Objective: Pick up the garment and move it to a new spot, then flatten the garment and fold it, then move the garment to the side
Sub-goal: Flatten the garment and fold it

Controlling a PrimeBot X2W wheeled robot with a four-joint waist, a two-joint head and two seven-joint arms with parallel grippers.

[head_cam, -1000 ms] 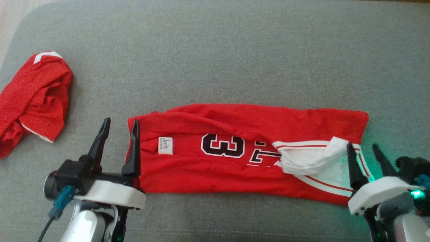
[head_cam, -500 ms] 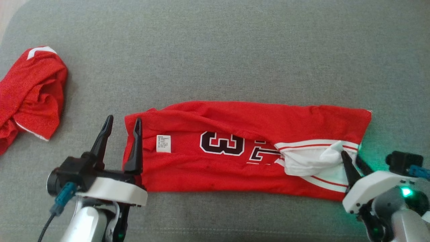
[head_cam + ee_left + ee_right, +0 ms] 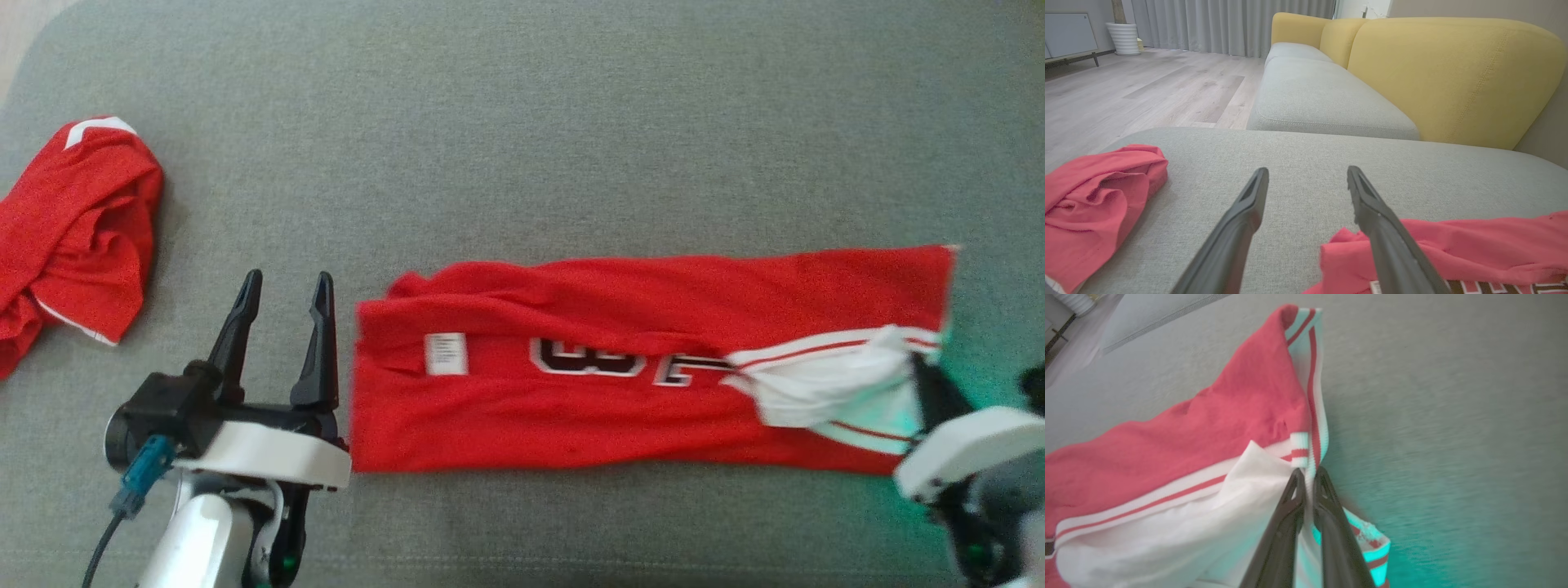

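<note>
The garment (image 3: 620,384), a red jersey with dark numbers and white striped trim, lies folded into a long strip across the grey cushion (image 3: 522,147). My right gripper (image 3: 927,376) is shut on the white striped trim at its right end; the right wrist view shows the fingers (image 3: 1327,522) pinching that trim (image 3: 1312,449). My left gripper (image 3: 286,298) stands open just left of the jersey's left edge, nothing between its fingers. In the left wrist view the right finger (image 3: 1384,228) sits over the red fabric's corner (image 3: 1453,249).
A second red garment (image 3: 73,229) lies crumpled at the cushion's left edge, also in the left wrist view as a red heap (image 3: 1090,204). Beyond are a yellow sofa back (image 3: 1453,73), another grey seat (image 3: 1323,98) and wooden floor (image 3: 1147,90).
My right gripper has shut on the jersey's striped trim and dragged the garment to the right, away from my left gripper. The left gripper stays open, almost still.
</note>
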